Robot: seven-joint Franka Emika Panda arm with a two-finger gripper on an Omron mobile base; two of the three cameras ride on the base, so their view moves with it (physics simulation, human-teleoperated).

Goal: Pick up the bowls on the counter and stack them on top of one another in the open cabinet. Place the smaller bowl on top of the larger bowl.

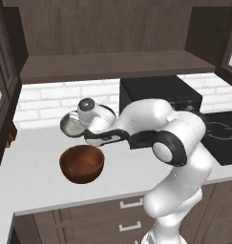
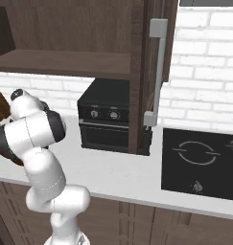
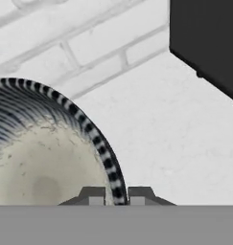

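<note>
Glossy wooden larger bowl (image 1: 82,163) — seemingly ceramic smaller bowl (image 1: 71,124)

Glossy white rounded arm (image 1: 179,157) with dark joint bands and a grey end cap; small dark-tipped tool (image 3: 117,195).

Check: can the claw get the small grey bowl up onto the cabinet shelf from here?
Probably yes. The claw is shut on the small grey bowl's rim, and the cabinet shelf above has its doors open and looks bare. The brown bowl sits lower, out of the way.
</note>
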